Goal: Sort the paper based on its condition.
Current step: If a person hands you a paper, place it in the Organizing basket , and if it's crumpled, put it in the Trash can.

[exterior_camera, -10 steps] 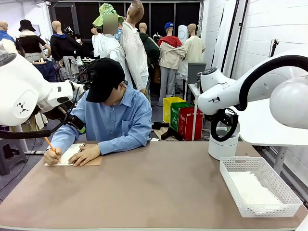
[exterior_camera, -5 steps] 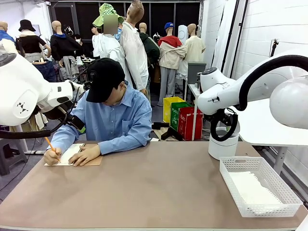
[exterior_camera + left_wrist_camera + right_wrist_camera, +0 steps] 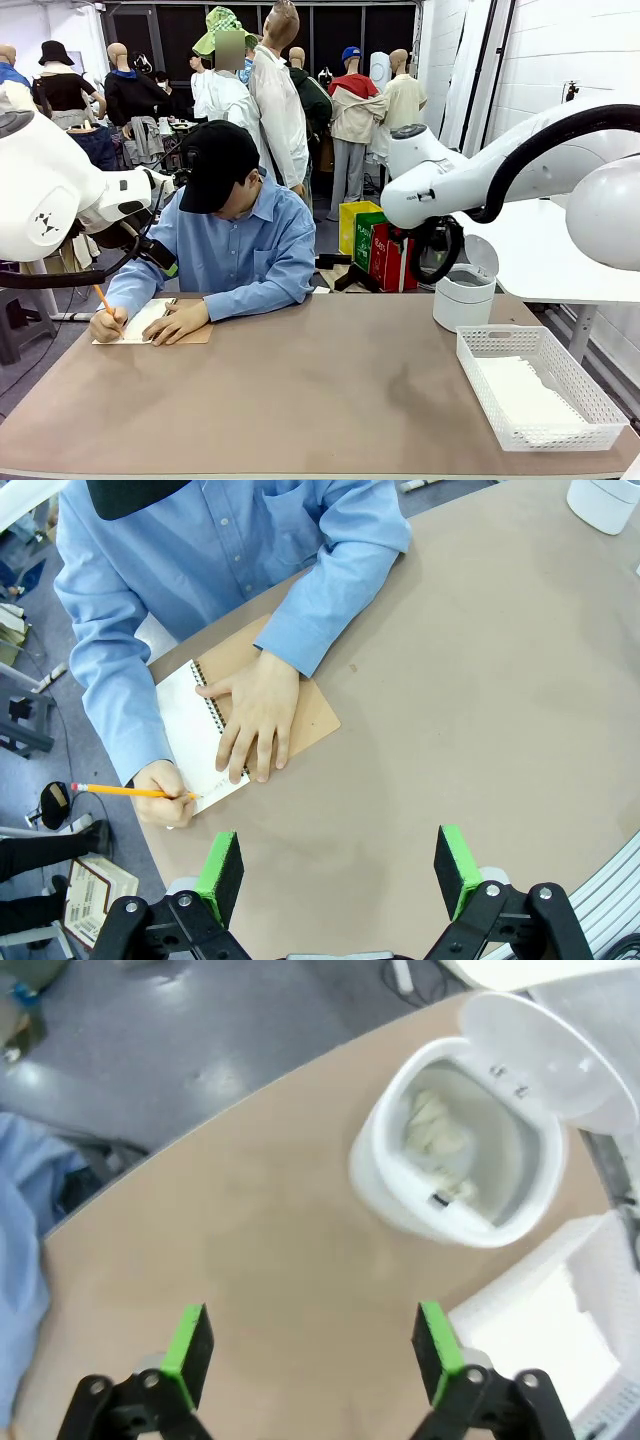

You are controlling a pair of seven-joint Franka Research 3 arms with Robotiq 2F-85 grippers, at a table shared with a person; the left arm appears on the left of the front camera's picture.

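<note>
White thin paper sheets (image 3: pixel 520 390) inside white plastic lattice basket (image 3: pixel 540 437)
Light, floppy; an edge pinch seemed best. Left gripper (image 3: pixel 338 865) and right gripper (image 3: pixel 312 1340) gaped, empty.

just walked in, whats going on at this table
A person at the far side is writing with a pencil in a spiral notebook, the other hand holding the page flat. Both robot arms hang above the table empty: the left pincer is open over bare surface near the notebook, the right pincer open near a small white bin whose lid stands up, with crumpled paper inside. A white basket at the right holds flat white sheets.
</note>
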